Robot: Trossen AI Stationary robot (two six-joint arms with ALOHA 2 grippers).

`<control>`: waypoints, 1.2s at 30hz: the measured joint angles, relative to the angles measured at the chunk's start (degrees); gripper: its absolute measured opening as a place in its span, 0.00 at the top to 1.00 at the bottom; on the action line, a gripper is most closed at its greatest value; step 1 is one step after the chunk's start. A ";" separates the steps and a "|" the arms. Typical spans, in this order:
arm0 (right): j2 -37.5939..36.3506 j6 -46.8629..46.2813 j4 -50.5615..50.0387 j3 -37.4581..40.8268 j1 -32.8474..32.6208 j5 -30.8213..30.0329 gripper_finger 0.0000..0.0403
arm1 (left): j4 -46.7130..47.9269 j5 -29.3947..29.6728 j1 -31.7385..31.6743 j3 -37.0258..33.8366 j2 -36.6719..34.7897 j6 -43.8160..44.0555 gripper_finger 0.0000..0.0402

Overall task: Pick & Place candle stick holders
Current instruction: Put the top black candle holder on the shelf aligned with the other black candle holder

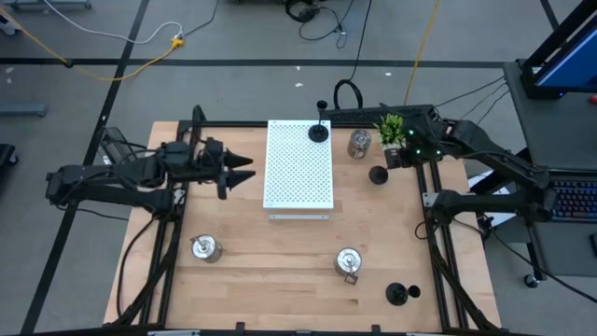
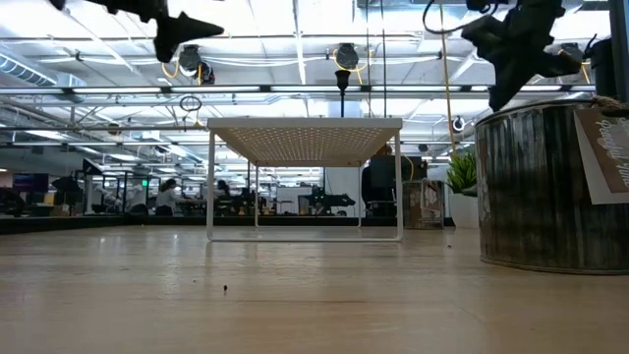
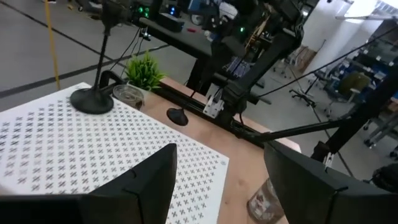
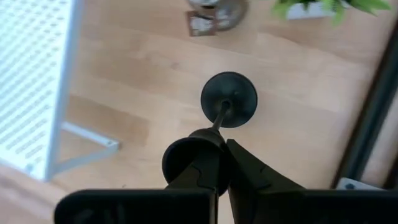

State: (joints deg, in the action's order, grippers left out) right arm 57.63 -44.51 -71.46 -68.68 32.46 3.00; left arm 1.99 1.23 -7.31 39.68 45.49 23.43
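While the right end effector [image 4: 217, 163] is pinching the black holder's [image 4: 228, 99] stem, the holder is hanging tilted.

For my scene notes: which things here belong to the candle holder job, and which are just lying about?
Lying about: green plant.
Job: white board; black holders: on the board, at the shut right hand, bottom right; silver holders: by the plant, left, middle; open left hand, moving beside the board.
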 joint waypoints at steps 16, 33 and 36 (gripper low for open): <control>0.83 0.02 -1.07 -17.34 -3.28 10.15 0.99 | -17.15 -1.18 0.00 2.02 15.75 -9.40 0.38; 11.01 4.91 12.42 -18.95 -7.14 25.28 0.99 | 10.15 -1.38 2.05 34.36 36.58 -21.43 0.38; 12.09 5.69 15.37 -18.97 -7.16 27.57 0.99 | 12.65 -2.49 2.77 39.63 39.93 -22.80 0.38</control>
State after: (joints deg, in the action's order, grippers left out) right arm 69.72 -38.82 -56.09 -87.66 25.30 30.57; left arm 14.65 -1.26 -4.54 79.31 85.42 0.63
